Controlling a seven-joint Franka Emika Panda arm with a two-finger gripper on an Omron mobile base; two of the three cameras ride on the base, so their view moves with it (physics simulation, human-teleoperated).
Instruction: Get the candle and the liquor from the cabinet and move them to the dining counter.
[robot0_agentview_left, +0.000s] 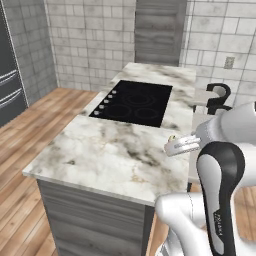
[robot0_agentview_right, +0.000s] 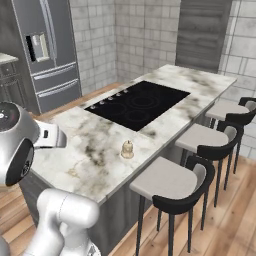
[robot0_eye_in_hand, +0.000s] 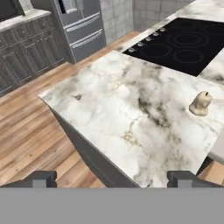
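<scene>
The candle (robot0_agentview_right: 127, 148), small, squat and beige with a knob top, stands upright on the dining counter (robot0_agentview_right: 85, 150) near its stool-side edge, short of the black cooktop (robot0_agentview_right: 137, 105). In the hand view the candle (robot0_eye_in_hand: 201, 103) is at the right, on the marble top (robot0_eye_in_hand: 127, 113). My gripper (robot0_eye_in_hand: 113, 179) hovers off the counter's near end, apart from the candle, open and with nothing between its fingers. The base views show the gripper (robot0_agentview_left: 172, 146) (robot0_agentview_right: 60, 137) pointing over the near part of the dining counter (robot0_agentview_left: 100, 155). The liquor is out of view.
Three black-backed stools (robot0_agentview_right: 170, 185) line the counter's right side. A steel fridge (robot0_agentview_right: 50, 50) and low grey drawer cabinets (robot0_eye_in_hand: 26, 52) stand across the wooden floor (robot0_eye_in_hand: 39, 131) to the left. A tiled wall runs behind the counter.
</scene>
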